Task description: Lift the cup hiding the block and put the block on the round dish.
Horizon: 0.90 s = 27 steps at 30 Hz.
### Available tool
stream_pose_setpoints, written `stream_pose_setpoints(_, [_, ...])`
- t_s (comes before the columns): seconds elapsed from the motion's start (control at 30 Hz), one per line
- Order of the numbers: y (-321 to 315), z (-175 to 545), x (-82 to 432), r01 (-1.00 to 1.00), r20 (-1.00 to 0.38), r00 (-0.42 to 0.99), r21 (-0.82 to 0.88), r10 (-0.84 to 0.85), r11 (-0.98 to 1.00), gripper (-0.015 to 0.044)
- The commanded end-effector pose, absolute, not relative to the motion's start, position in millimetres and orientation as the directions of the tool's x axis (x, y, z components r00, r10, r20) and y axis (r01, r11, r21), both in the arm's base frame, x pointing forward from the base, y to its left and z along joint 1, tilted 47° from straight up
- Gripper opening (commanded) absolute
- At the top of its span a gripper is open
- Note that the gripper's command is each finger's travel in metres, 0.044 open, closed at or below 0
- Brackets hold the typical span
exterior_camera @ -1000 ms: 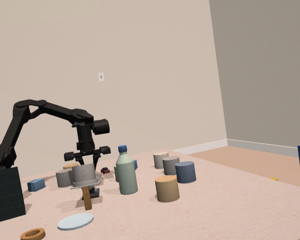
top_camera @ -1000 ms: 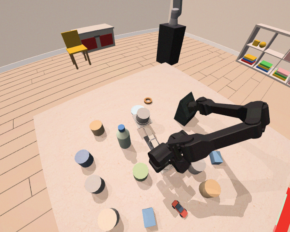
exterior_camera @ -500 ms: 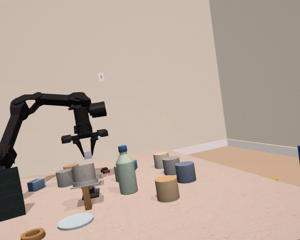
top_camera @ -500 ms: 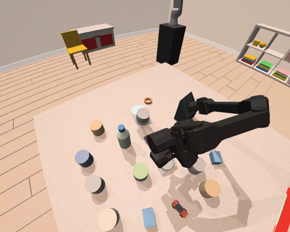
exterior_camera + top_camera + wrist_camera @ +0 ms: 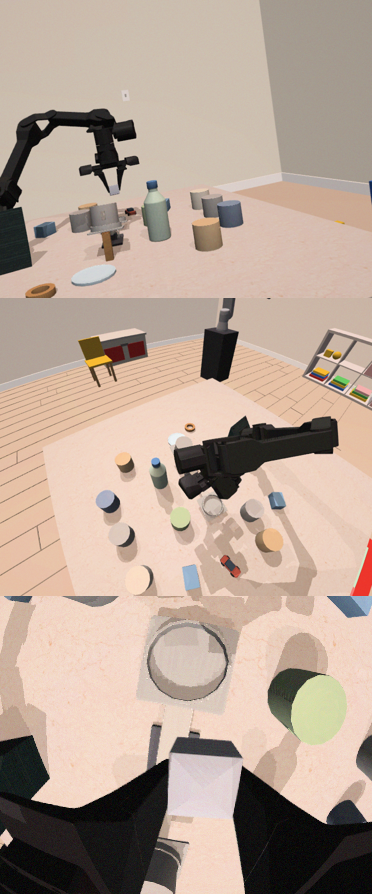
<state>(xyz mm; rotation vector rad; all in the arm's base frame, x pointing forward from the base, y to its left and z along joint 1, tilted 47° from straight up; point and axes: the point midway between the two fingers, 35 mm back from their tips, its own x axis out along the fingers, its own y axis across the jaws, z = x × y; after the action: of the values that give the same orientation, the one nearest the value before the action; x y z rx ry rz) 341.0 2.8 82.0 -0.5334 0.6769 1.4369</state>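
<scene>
My gripper [image 5: 114, 189] [image 5: 202, 769] is shut on a pale lilac block [image 5: 114, 189] [image 5: 202, 788] and holds it in the air above the balance beam [image 5: 176, 727]. The balance's far end has an empty round rim [image 5: 212, 515] [image 5: 148, 663]. A grey cup [image 5: 183, 442] [image 5: 104, 215] stands upright on its other end, partly hidden by my arm in the top view. Another grey cup [image 5: 252, 510] [image 5: 80, 221] stands on the table beside the balance. The pale round dish [image 5: 171, 440] [image 5: 93, 274] lies bare on the table, just beyond the cup-bearing end.
A green bottle [image 5: 158, 477] [image 5: 157, 217] stands beside the balance. A wooden post [image 5: 107, 248] is by the cup-bearing end. A green cylinder [image 5: 180, 518] [image 5: 319, 709] stands near the empty end. An orange ring [image 5: 186, 428] [image 5: 30, 293] lies near the dish. A dark panel [image 5: 13, 240] stands beside the balance.
</scene>
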Motion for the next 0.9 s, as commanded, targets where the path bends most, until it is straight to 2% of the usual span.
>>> stream_pose_setpoints(0.0, [-19.3, 67.2, 344.7, -0.995, -0.719, 0.026, 0.049, 0.694, 0.089, 0.0])
stream_pose_setpoints(0.87, [-124.4, -20.7, 326.2, -0.975, -0.776, 0.084, 0.065, 0.625, 0.211, 0.0])
